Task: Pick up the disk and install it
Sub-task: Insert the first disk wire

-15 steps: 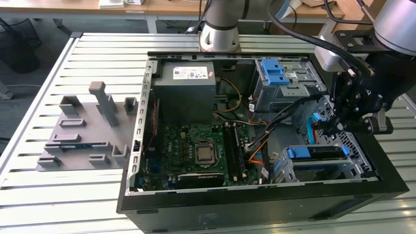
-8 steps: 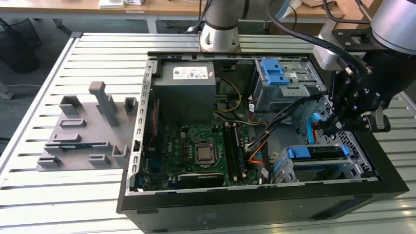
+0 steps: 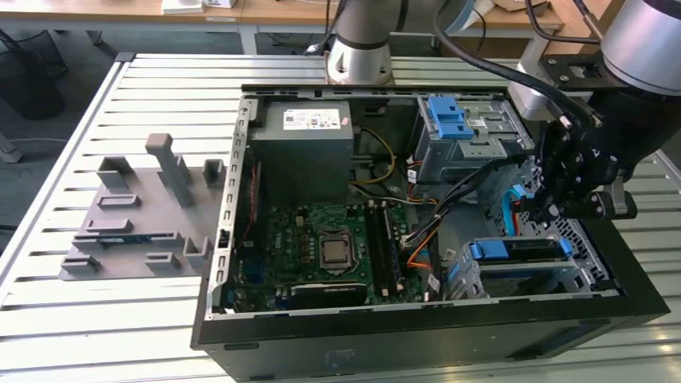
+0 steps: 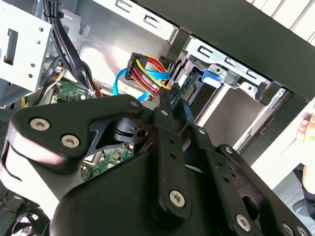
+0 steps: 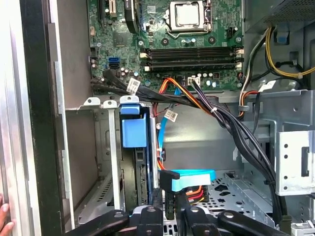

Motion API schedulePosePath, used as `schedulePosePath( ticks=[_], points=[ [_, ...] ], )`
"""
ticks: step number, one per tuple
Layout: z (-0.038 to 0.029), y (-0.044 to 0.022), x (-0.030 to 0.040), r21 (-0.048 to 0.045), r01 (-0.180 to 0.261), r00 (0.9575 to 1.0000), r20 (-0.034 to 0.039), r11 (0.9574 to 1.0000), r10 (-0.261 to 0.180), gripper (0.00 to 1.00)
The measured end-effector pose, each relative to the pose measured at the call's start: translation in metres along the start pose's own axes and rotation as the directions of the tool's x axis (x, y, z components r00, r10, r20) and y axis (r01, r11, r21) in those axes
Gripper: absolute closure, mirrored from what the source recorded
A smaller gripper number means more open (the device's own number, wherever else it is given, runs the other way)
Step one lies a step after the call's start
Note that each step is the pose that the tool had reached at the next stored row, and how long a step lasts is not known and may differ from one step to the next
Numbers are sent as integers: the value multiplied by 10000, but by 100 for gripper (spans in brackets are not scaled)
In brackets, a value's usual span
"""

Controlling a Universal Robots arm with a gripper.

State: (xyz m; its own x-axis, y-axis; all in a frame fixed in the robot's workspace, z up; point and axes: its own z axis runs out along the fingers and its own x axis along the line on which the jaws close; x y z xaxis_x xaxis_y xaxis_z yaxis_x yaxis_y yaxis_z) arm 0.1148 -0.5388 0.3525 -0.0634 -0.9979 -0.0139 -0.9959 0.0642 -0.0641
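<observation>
The disk [image 3: 518, 250] stands on edge in the drive bay at the case's front corner, on the exterior view's right, with its blue plastic frame on top. In the first wrist view the disk [image 5: 141, 169] sits between metal rails under the frame's blue tab [image 5: 134, 130]. My gripper [image 3: 550, 214] hangs inside the case just behind that bay. Its slim black fingers [image 4: 164, 105] are slightly open, with nothing seen between them. The fingertips point towards the disk [image 4: 190, 87] and the blue tab [image 4: 212, 75], a short way off.
A blue data connector with red, yellow and orange leads [image 5: 189, 178] lies beside the bay, close to my fingers. A grey power supply [image 3: 303, 132], the motherboard [image 3: 330, 243] and an upper cage with a blue bracket [image 3: 447, 120] fill the case. A person's hand [image 5: 4, 216] rests outside the case wall.
</observation>
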Motion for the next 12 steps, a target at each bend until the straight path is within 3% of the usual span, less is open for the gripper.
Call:
schedulePosePath(
  ticks=[8,9,12],
  points=[
    [36,2,0,81,3,10000,-16,10000,-2,76],
    [38,2,0,86,3,10000,-19,10000,-3,83],
    [41,3,0,90,5,10000,-51,10000,-5,84]
  ],
)
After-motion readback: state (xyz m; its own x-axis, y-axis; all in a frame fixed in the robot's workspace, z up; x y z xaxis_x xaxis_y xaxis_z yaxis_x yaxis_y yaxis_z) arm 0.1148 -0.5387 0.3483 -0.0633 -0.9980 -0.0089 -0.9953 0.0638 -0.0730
